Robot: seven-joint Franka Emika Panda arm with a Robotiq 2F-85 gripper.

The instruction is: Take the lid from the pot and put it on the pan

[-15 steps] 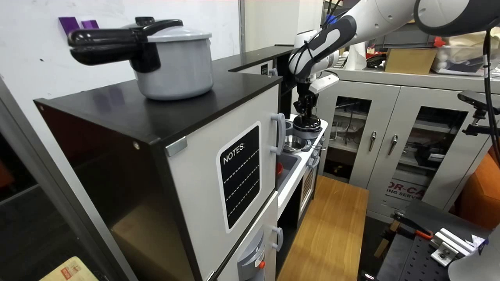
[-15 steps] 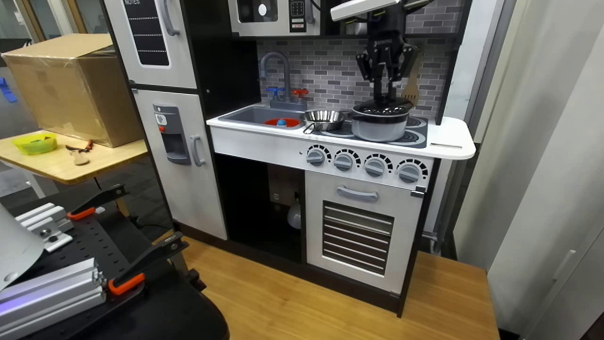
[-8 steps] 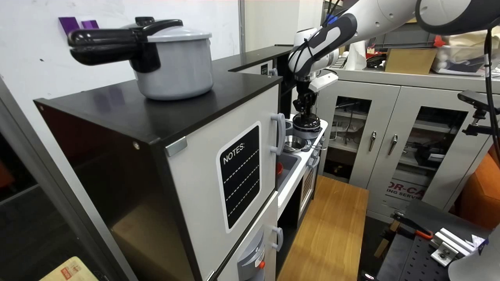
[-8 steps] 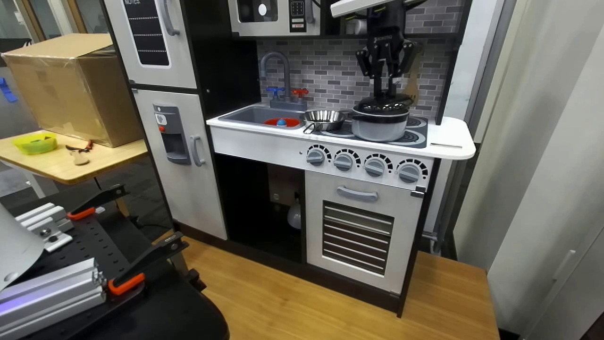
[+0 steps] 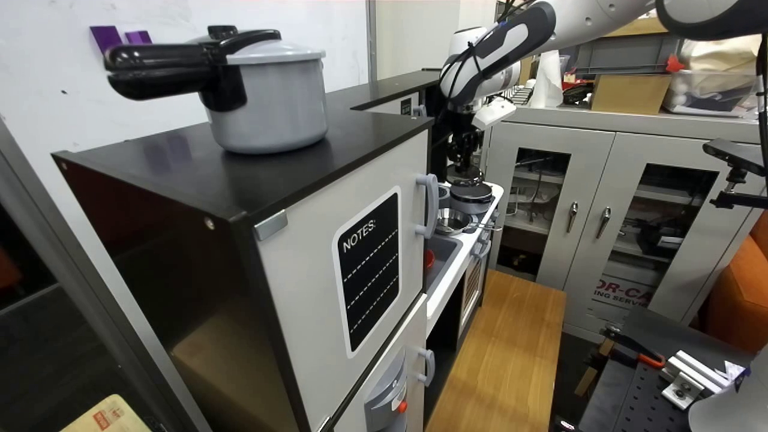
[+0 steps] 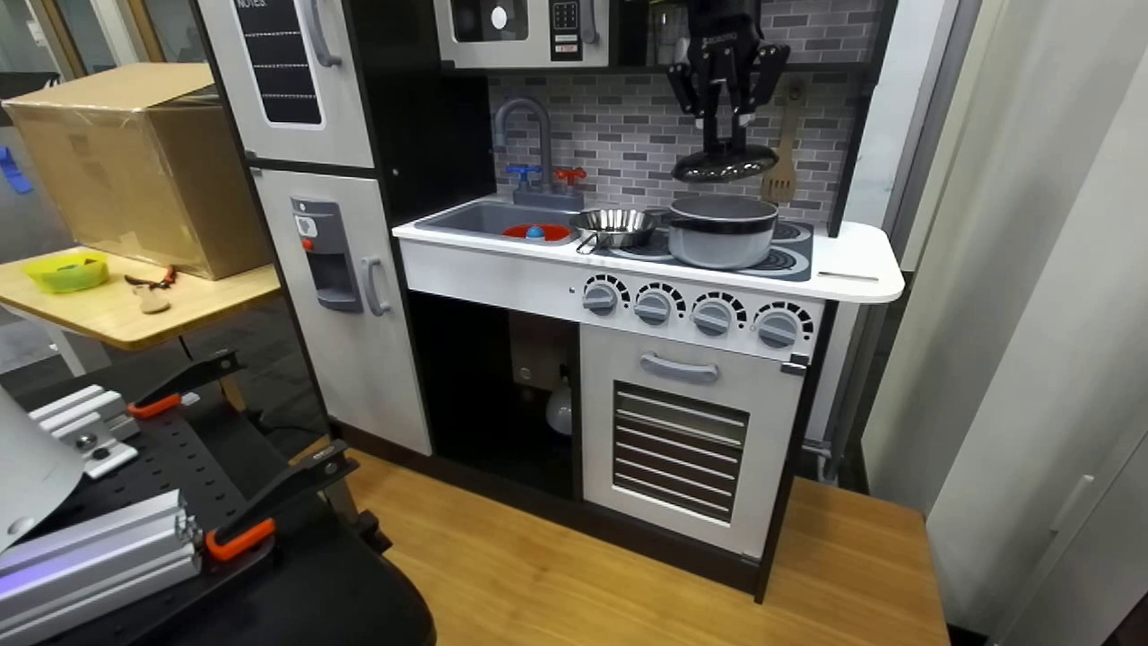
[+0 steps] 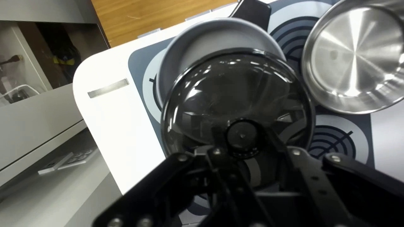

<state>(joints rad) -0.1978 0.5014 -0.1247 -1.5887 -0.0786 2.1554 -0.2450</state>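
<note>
A dark see-through lid (image 6: 725, 165) hangs level above the grey pot (image 6: 720, 244), apart from its rim. My gripper (image 6: 726, 142) is shut on the lid's black knob (image 7: 242, 136), one finger on each side. In the wrist view the lid (image 7: 233, 85) covers part of the pot (image 7: 202, 44), whose far rim and inside wall show beyond it. The shiny steel pan (image 6: 615, 228) sits uncovered beside the pot, on the sink side of the stove. It also appears at the right of the wrist view as a round steel pan (image 7: 355, 56).
A grey sink (image 6: 484, 215) with a faucet (image 6: 538, 135) lies beyond the pan. Behind the lid, a wooden spatula (image 6: 782, 170) hangs on the tiled wall. The microwave (image 6: 520, 31) juts out above. A pressure cooker (image 5: 270, 99) stands on the toy fridge.
The lid has come up off the pot with my gripper, which has risen while holding the knob. The pot's opening now shows. Pot and pan have stayed in place.
</note>
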